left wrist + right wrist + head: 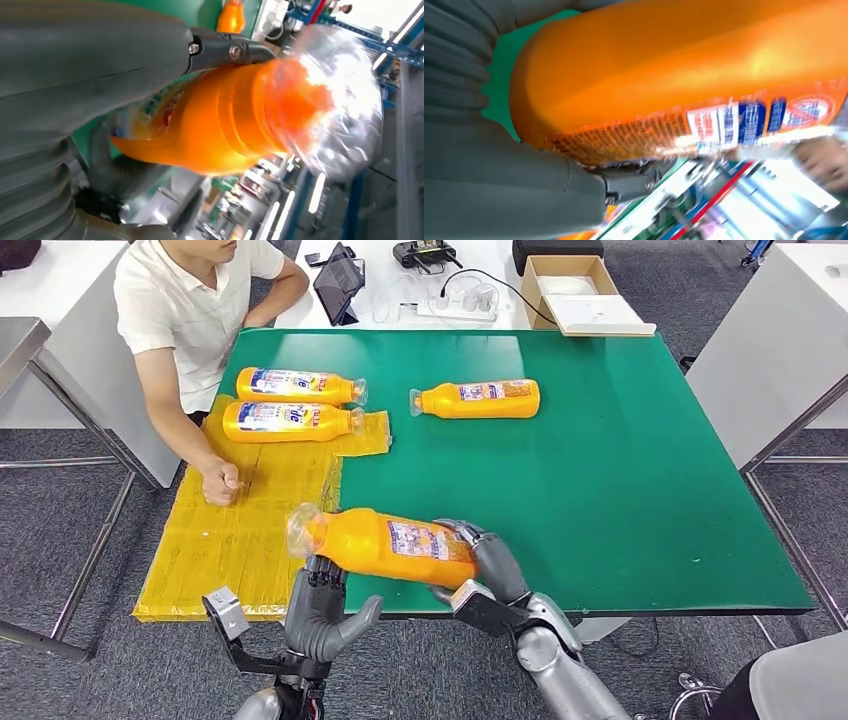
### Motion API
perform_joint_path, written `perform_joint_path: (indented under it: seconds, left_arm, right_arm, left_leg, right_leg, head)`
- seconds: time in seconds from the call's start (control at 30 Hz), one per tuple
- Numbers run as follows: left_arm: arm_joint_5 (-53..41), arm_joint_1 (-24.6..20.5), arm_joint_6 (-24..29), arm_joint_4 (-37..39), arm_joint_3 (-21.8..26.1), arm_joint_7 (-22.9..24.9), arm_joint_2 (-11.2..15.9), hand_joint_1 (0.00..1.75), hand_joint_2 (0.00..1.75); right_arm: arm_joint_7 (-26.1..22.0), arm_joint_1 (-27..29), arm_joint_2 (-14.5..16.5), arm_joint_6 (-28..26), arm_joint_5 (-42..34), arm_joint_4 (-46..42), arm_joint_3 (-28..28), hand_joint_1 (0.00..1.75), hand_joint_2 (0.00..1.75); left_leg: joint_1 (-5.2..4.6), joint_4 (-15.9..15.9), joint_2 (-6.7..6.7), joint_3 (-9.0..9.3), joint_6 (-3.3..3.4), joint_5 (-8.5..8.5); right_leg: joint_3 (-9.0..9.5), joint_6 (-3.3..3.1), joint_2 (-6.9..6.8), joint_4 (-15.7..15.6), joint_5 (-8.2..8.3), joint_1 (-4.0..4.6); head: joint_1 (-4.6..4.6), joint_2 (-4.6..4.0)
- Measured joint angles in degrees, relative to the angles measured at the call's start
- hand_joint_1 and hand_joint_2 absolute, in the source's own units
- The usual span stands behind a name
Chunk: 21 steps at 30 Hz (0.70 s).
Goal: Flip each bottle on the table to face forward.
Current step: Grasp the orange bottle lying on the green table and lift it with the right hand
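Head view: my right hand [480, 555] grips the base end of an orange bottle [385, 543] held above the green table's [620, 470] near edge, while my left hand [322, 608] is open beneath the neck. Three more bottles lie farther back. Left wrist view: my fingers [225, 50] rest against the bottle's shoulder. Right wrist view: my fingers press its labelled side.

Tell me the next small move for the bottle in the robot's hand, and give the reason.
Probably keep rolling the held bottle until its blue front label faces up. Only the right hand holds it above the table edge, small-print label showing.
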Motion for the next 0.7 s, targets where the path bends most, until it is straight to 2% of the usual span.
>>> perform_joint_path:
  seconds: [0.4,0.43,0.53,0.57,0.7]
  left_arm:
    - [1.62,-2.05,0.61,1.56,-0.77,0.75,-0.06,0.00,1.75]
    - [1.55,-2.20,0.80,1.64,-0.83,0.55,-0.06,0.30,1.75]
    - [0.32,-2.83,1.98,1.82,-1.18,-0.42,-0.06,1.61,1.75]
    - [-0.22,-3.15,2.38,1.91,-1.30,-0.67,-0.06,1.75,1.75]
    - [-1.26,-4.25,2.97,2.37,-1.72,-1.26,-0.06,1.75,1.75]
  right_arm:
    - [-2.28,-0.70,1.39,0.72,-0.97,0.00,6.04,1.75,1.75]
    - [-2.30,-0.72,1.44,0.99,-1.16,0.00,6.32,1.75,1.75]
    - [-2.33,-0.93,1.75,1.72,-1.72,0.07,7.19,1.75,1.75]
    - [-2.36,-1.02,1.91,1.96,-1.96,0.15,7.46,1.75,1.75]
    - [-2.53,-1.41,2.55,2.51,-2.80,0.68,8.24,1.71,1.75]
  left_leg:
    - [-0.02,0.00,-0.02,-0.01,0.00,0.00]
    - [-0.02,0.00,-0.02,-0.01,0.00,0.00]
    - [-0.02,0.00,-0.02,-0.01,0.00,0.00]
    - [-0.02,0.00,-0.02,-0.01,0.00,0.00]
    - [-0.01,0.00,-0.02,-0.01,0.00,0.00]
  right_leg:
    - [0.00,0.00,-0.04,-0.01,0.00,-0.02]
    - [0.00,0.00,-0.03,-0.01,0.00,-0.02]
    - [-0.01,0.00,-0.04,-0.01,0.00,-0.01]
    - [-0.01,0.00,-0.04,-0.01,0.00,-0.01]
    - [0.00,0.00,-0.03,-0.01,0.00,-0.01]
  head:
    - [0.01,0.01]
    - [0.01,0.01]
    - [0.01,0.00]
    - [0.01,0.00]
    - [0.01,0.00]
